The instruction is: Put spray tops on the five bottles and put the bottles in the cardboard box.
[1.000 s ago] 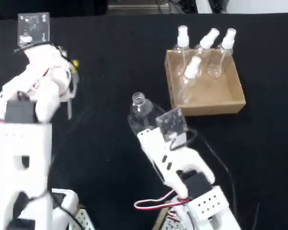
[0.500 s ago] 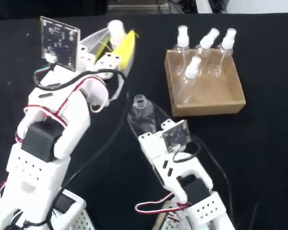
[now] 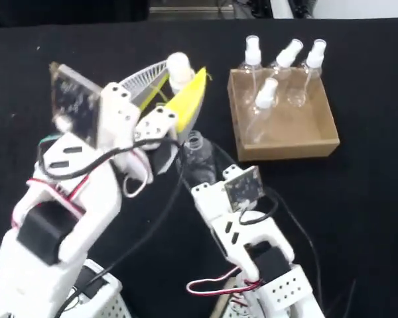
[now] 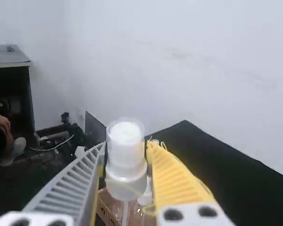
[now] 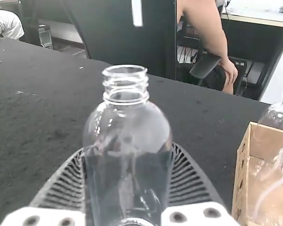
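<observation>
Left gripper point(image 3: 180, 83) clamps a white spray top point(image 3: 179, 63) well above and to one side of the open neck of the uncapped bottle point(image 3: 198, 158), which the right gripper point(image 5: 126, 197) grips upright, apparently for capping; four capped bottles point(image 3: 265, 99) sit in the cardboard box point(image 3: 288, 149).

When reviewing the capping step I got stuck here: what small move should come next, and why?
Probably the left arm should carry the spray top across until its tube hangs over the bottle's open neck. Its jaws grip the top off to one side of the uncapped bottle, which the right arm's jaws hold.
</observation>
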You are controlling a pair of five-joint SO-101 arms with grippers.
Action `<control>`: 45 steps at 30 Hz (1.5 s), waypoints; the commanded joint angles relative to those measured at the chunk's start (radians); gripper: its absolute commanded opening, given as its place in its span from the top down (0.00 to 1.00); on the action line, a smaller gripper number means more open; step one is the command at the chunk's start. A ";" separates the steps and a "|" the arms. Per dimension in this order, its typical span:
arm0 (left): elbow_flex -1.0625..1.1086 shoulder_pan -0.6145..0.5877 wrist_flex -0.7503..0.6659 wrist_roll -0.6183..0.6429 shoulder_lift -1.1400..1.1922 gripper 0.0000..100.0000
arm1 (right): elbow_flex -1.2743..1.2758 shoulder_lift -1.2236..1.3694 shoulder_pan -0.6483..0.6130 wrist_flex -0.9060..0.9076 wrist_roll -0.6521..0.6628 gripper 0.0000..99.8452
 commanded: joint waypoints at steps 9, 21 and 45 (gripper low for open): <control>-0.004 0.019 0.044 0.015 -0.055 0.97 | -0.004 -0.022 -0.009 0.008 -0.005 0.99; -0.038 0.010 0.048 0.112 0.095 0.97 | -0.004 -0.027 -0.008 0.006 -0.005 0.99; -0.021 0.058 0.017 0.176 0.229 0.97 | -0.091 -0.028 0.063 0.077 -0.049 0.99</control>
